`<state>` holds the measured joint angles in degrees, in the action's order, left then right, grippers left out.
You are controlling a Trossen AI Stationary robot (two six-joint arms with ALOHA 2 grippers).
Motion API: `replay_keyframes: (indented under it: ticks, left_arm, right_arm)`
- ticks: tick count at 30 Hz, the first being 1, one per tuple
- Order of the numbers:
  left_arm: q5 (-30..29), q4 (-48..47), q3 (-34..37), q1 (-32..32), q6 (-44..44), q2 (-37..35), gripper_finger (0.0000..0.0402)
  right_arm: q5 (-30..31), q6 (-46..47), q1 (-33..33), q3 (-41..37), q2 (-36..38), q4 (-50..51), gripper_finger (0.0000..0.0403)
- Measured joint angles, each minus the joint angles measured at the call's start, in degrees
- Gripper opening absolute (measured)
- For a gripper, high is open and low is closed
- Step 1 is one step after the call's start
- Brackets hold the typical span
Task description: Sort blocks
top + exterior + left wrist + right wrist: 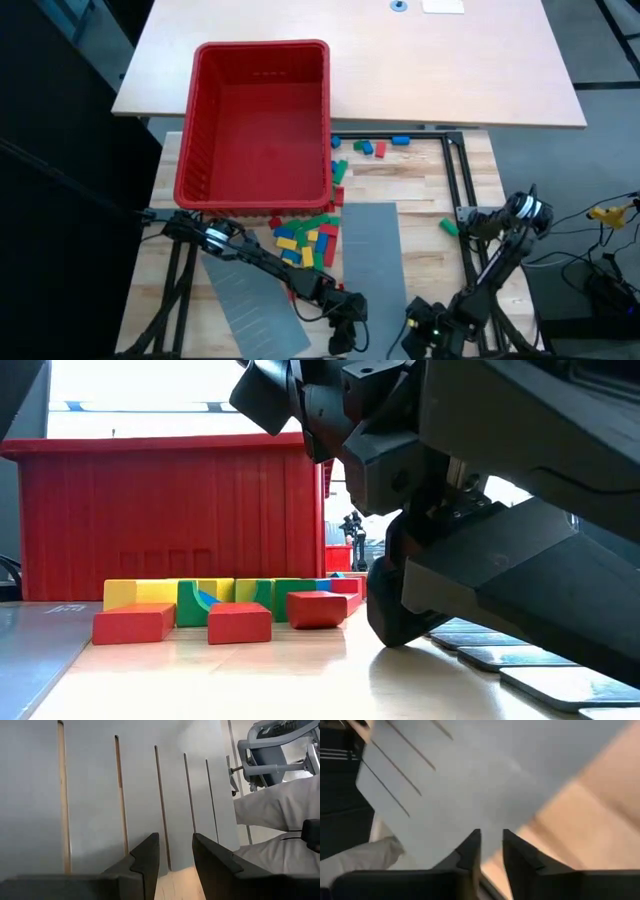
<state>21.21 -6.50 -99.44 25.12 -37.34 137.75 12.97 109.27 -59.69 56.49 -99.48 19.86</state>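
Several small red, yellow, green and blue blocks (305,240) lie in a loose heap on the wooden table just in front of the red bin (260,125); the low view shows them (239,623) flat on the wood. A few more blocks (370,147) lie right of the bin's nearer half, and one green block (449,226) lies alone at the right. My left gripper (345,322) sits low near the table's near edge, its fingers (150,855) slightly apart over a grey slotted panel (100,795). My right gripper (415,335) is beside it, with a narrow gap and nothing between the fingers (470,847).
Two flat grey slotted panels lie on the table, one (370,260) right of the heap and one (250,300) at the near left. A black frame rail (455,175) runs along the right side. A dark arm body (480,560) fills the right of the low view.
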Motion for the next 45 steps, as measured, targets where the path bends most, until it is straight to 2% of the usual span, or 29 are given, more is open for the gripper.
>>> replay_keyframes:
  ticks: [7,12,17,26,36,45]
  left_arm:
    - [0.04,-0.17,0.07,0.22,-0.02,0.0,0.0105]
    - [0.64,-0.35,0.09,0.24,-0.07,0.0,0.0105]
    - [1.34,0.12,0.13,0.24,-0.32,0.0,0.0105]
    - [1.81,0.5,0.15,0.26,-1.16,0.0,0.0105]
    - [1.94,0.83,0.15,0.33,-1.44,0.0,0.0105]
    - [2.03,1.14,0.15,0.33,-1.55,0.0,0.0105]
  right_arm:
    - [-1.03,4.2,-3.16,0.02,0.0,-6.37,0.0181]
    - [-1.03,4.1,-3.57,0.02,0.0,-10.58,0.0211]
    - [-2.88,3.63,-3.57,0.11,-2.05,-13.85,0.0214]
    - [-5.83,4.73,-3.57,0.12,-9.45,-26.0,0.0213]
    - [-5.34,5.37,-3.2,0.79,-11.94,-26.58,0.0215]
    - [-1.18,5.29,-2.12,0.79,-12.53,-27.92,0.0199]
